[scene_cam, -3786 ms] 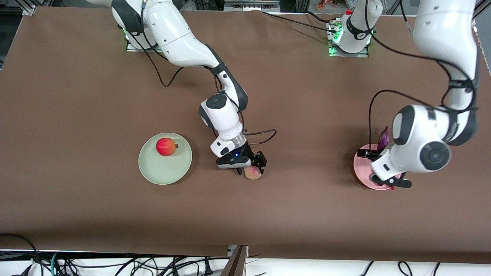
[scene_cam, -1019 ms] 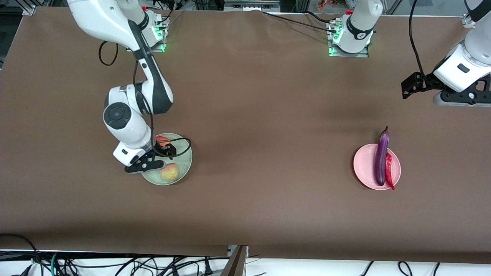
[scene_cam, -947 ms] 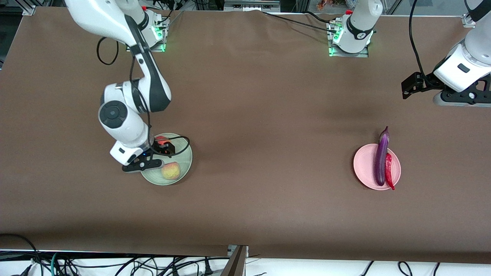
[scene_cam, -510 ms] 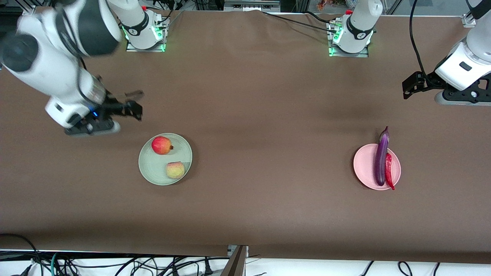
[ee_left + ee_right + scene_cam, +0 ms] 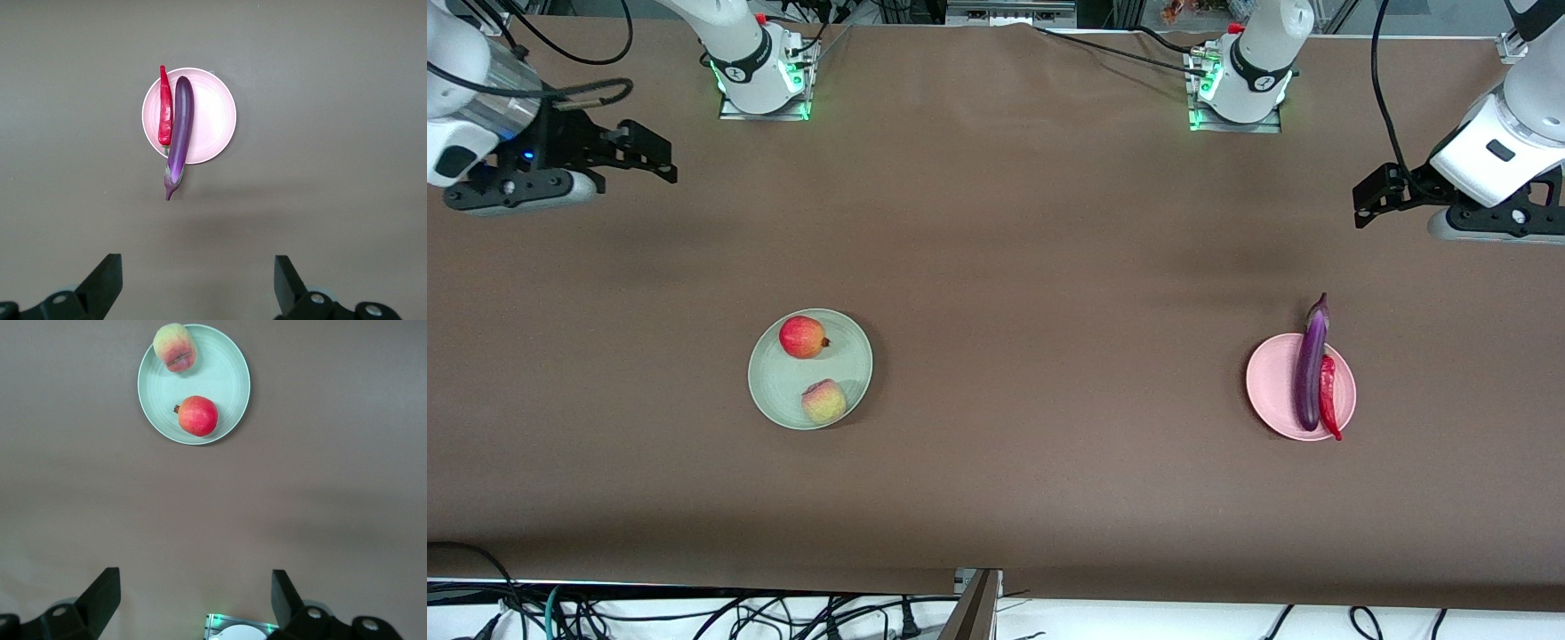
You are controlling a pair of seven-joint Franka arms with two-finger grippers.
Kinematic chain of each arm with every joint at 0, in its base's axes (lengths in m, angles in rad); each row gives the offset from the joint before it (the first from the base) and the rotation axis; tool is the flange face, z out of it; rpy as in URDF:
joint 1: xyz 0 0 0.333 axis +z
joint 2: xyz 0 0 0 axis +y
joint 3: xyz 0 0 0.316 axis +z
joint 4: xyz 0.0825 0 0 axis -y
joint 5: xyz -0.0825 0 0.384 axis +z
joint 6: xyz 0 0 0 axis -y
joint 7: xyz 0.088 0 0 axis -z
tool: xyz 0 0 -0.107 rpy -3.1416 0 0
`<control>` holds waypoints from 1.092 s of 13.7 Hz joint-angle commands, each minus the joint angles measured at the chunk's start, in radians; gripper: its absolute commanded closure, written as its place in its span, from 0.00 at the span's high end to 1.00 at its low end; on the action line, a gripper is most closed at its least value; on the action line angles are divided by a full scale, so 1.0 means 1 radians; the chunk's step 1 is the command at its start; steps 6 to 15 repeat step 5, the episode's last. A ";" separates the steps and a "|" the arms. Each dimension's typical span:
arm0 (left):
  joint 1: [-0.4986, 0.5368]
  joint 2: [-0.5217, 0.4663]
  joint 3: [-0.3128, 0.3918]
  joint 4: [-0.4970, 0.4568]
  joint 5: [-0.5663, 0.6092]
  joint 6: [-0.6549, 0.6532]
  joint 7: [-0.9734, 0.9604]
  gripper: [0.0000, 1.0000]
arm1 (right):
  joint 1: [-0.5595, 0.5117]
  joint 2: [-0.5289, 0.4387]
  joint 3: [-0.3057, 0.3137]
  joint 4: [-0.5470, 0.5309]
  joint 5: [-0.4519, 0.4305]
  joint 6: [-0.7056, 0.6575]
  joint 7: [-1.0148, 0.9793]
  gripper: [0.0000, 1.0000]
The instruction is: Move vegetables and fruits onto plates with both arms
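The pale green plate (image 5: 775,391) holds the red fruit (image 5: 802,337) and the peach-like fruit (image 5: 823,401). The pale pink plate (image 5: 1270,388) holds the purple eggplant (image 5: 1312,366) and the red chili (image 5: 1328,397) side by side; the eggplant's stem end overhangs the rim. My right gripper (image 5: 511,189) is open and empty, high over the table at the right arm's end. My left gripper (image 5: 1494,228) is open and empty, high at the left arm's end. The left wrist view shows the pink plate (image 5: 212,115), eggplant (image 5: 179,127) and chili (image 5: 164,110); the right wrist view shows the green plate (image 5: 223,377) and both fruits.
The brown table cover (image 5: 1032,293) is bare between the two plates. The arm bases (image 5: 760,67) stand along the table edge farthest from the front camera. Cables lie below the table's near edge (image 5: 694,613).
My right gripper has let go of the peach-like fruit on the green plate and lifted away toward the right arm's end. The fruit shifted slightly on the plate. The left arm lifted away from the pink plate.
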 commanded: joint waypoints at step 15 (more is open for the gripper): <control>-0.020 -0.016 0.007 0.004 -0.017 0.000 0.014 1.00 | -0.067 0.032 0.042 0.068 -0.044 -0.028 -0.036 1.00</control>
